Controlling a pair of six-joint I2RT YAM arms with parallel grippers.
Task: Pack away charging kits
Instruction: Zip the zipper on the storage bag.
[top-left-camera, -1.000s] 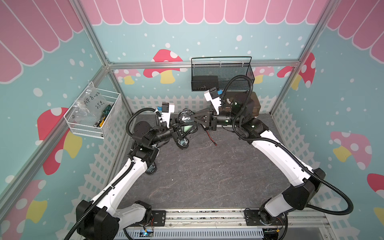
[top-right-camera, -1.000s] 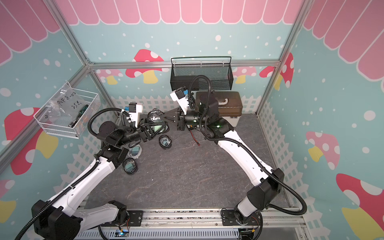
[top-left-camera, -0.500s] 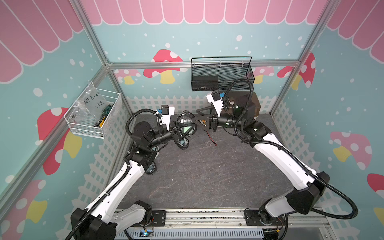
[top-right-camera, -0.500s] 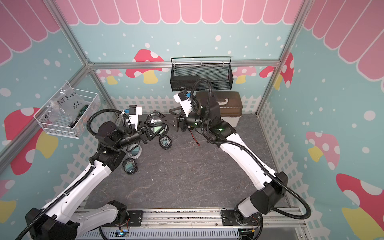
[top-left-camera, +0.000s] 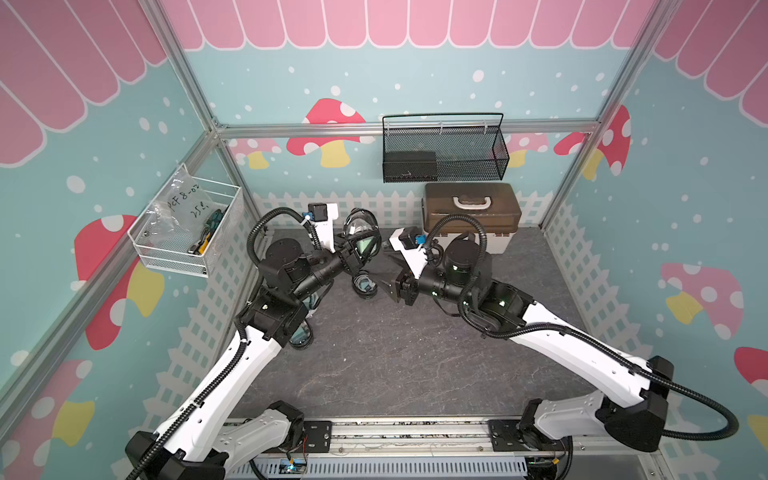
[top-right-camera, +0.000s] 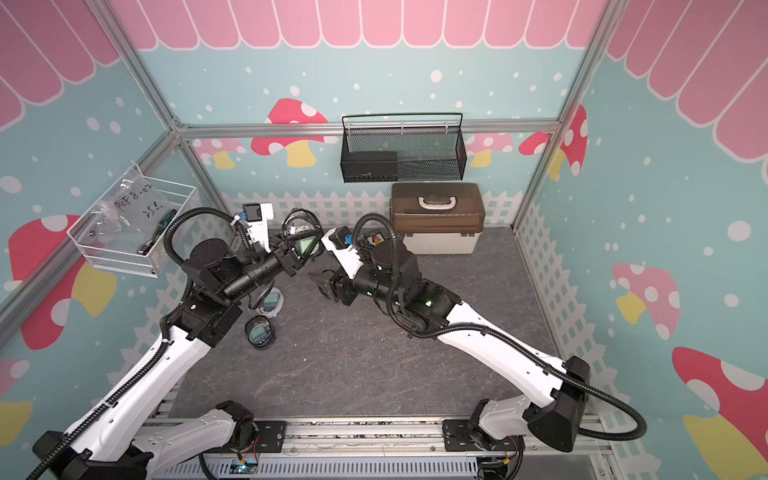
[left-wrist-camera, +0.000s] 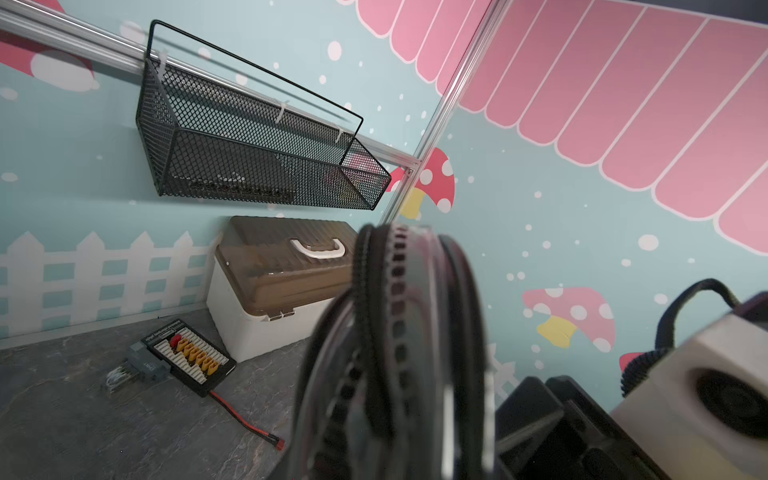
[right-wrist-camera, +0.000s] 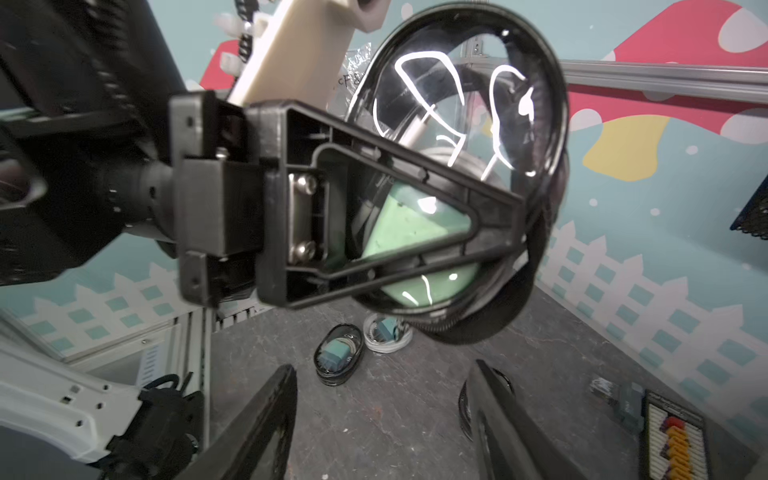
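Evidently the round clear zip pouch (right-wrist-camera: 478, 104) — teal adapter (right-wrist-camera: 415, 232) inside — hangs upright above the bench (top-left-camera: 415, 353) near its back edge. The left end effector (right-wrist-camera: 509, 226) pinches it, probably presenting its zip. The right end effector (right-wrist-camera: 382, 424) stands just beside — jaws wide, empty.

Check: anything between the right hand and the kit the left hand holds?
Nothing. Right wrist view shows a bare gap between right hand and held kit.

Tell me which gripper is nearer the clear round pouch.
Left. The left gripper is shut on the pouch, holding it off the table. The right gripper is open beside it, not touching.
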